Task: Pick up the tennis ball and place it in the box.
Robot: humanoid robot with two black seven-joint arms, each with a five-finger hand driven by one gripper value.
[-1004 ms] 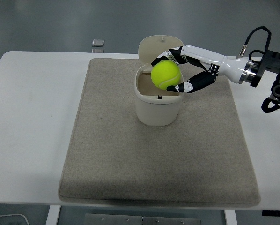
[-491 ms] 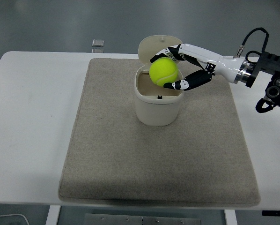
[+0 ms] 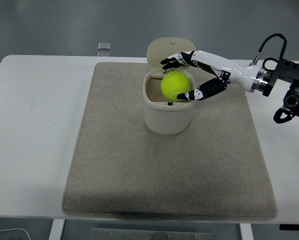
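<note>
Although the tennis ball (image 3: 176,86) sits low in the mouth of the box (image 3: 168,110), it does not look fully clear of trouble. Nearest the camera lies the beige mat (image 3: 169,170) on the white table (image 3: 34,130), bare up to the cream box standing upright a little beyond the mat's middle. The ball overlaps the right part of the opening, its lower edge near the front-right rim. The right hand (image 3: 189,77) reaches in from the right: its thumb lies against the ball's lower right side, while the upper fingers (image 3: 173,61) are spread just above the ball with a sliver of gap, so the grip seems loosened or just opening; whether the thumb alone bears the ball cannot be told. The left hand is out of view.

The likely risk is the ball striking the rim and bouncing out onto the mat, since it sits off-centre toward the right. A finger could also catch the rim or the raised hinged lid (image 3: 170,49) behind, nudging the light box.

Being a sphere, the ball has no long axis and points no way; only its pale seam curves across the front.

Beyond the mat, a small grey object (image 3: 104,46) lies at the table's far edge.
</note>
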